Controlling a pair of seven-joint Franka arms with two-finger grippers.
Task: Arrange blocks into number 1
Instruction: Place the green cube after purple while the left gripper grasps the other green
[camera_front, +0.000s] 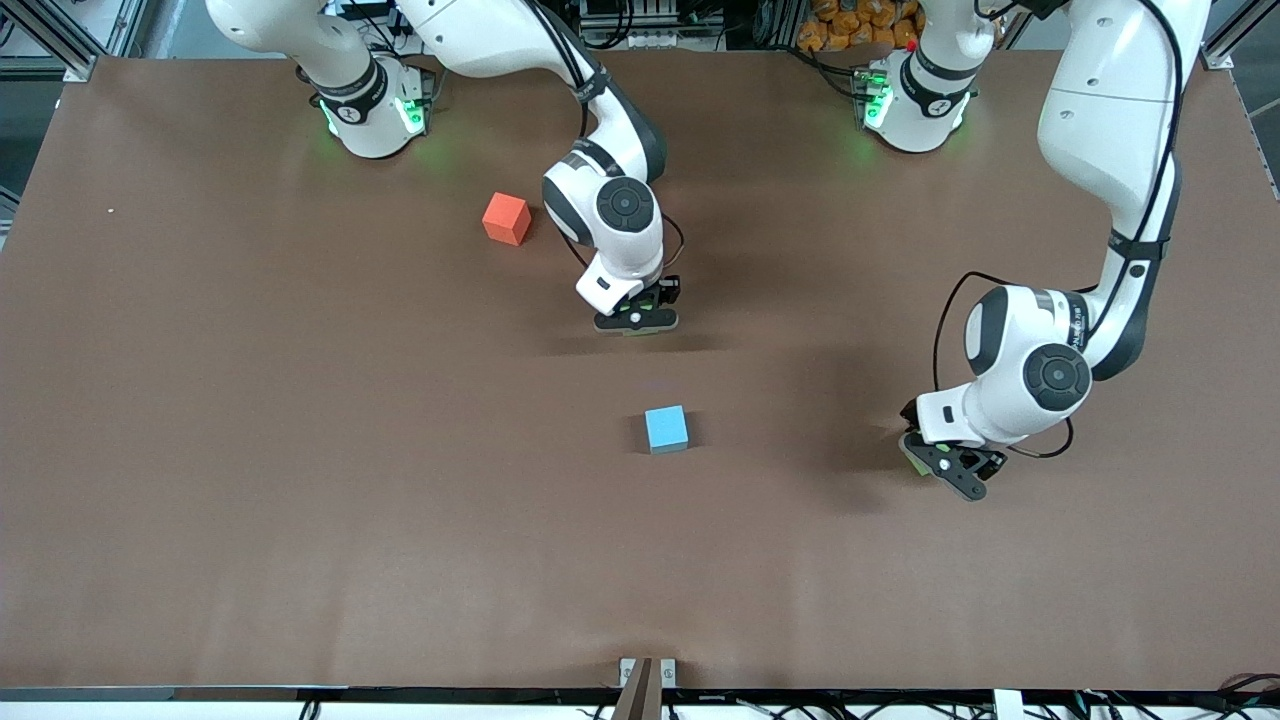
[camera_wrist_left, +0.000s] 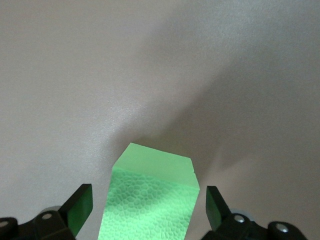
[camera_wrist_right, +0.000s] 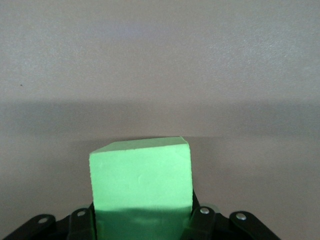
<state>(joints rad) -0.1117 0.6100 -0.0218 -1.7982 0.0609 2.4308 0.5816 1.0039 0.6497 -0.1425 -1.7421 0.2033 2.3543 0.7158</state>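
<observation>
The right gripper (camera_front: 637, 322) is clamping a green block (camera_wrist_right: 141, 177) over the table (camera_front: 250, 450). The left gripper (camera_front: 935, 465) is standing open around another green block (camera_wrist_left: 150, 197).

table (camera_front: 300, 450) | two blocks (camera_front: 666, 429) (camera_front: 506, 219) well apart, one nearer camera

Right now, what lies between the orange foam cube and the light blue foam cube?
Only the right tool, shut on a green foam cube; front view.
</observation>
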